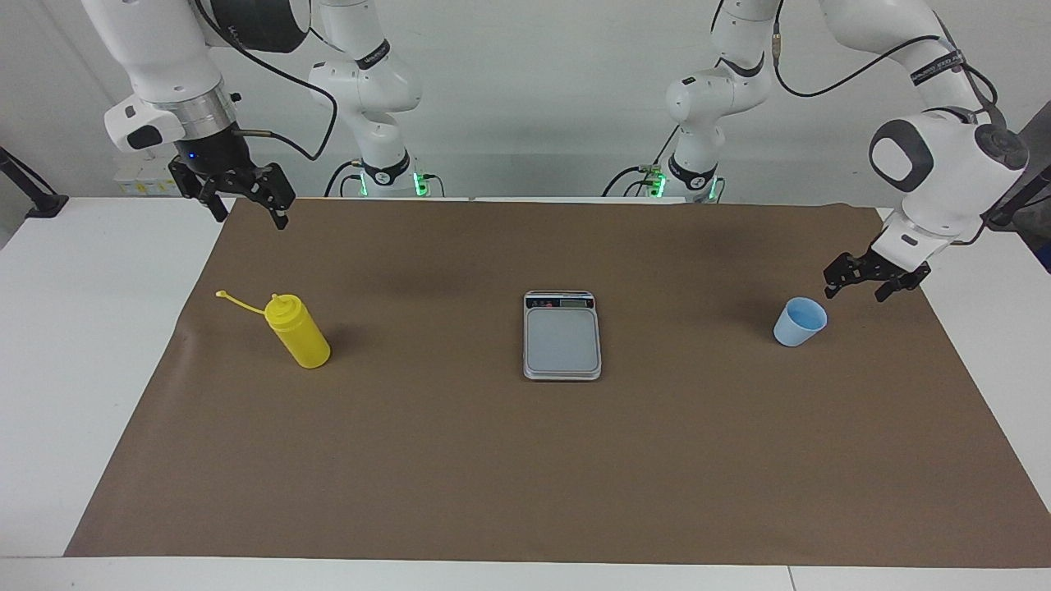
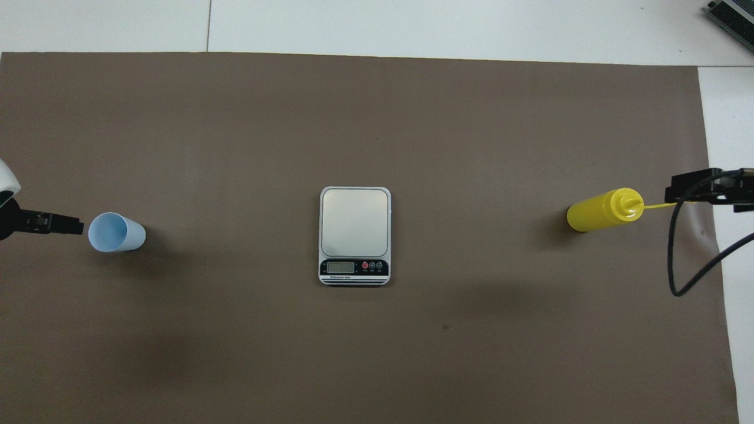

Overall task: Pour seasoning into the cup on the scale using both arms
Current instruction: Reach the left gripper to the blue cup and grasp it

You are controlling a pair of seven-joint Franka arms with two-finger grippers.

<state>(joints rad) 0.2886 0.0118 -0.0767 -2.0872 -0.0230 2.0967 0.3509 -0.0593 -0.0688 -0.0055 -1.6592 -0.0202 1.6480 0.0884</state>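
Observation:
The yellow seasoning bottle point(image 1: 300, 332) stands upright on the brown mat toward the right arm's end, its cap strap sticking out sideways; it also shows in the overhead view point(image 2: 601, 211). The silver-grey scale point(image 1: 562, 336) point(image 2: 354, 222) lies at the mat's middle with nothing on it, its display edge nearer the robots. The light blue cup point(image 1: 799, 322) point(image 2: 116, 232) stands upright on the mat toward the left arm's end. My left gripper point(image 1: 855, 291) point(image 2: 59, 224) is open and empty, close beside the cup, not touching. My right gripper point(image 1: 250, 215) point(image 2: 689, 191) is open and empty, raised over the mat's edge near the bottle.
The brown mat point(image 1: 493, 460) covers most of the white table point(image 1: 82, 369). A black cable point(image 2: 677, 265) hangs in a loop from the right arm near the bottle's end of the mat.

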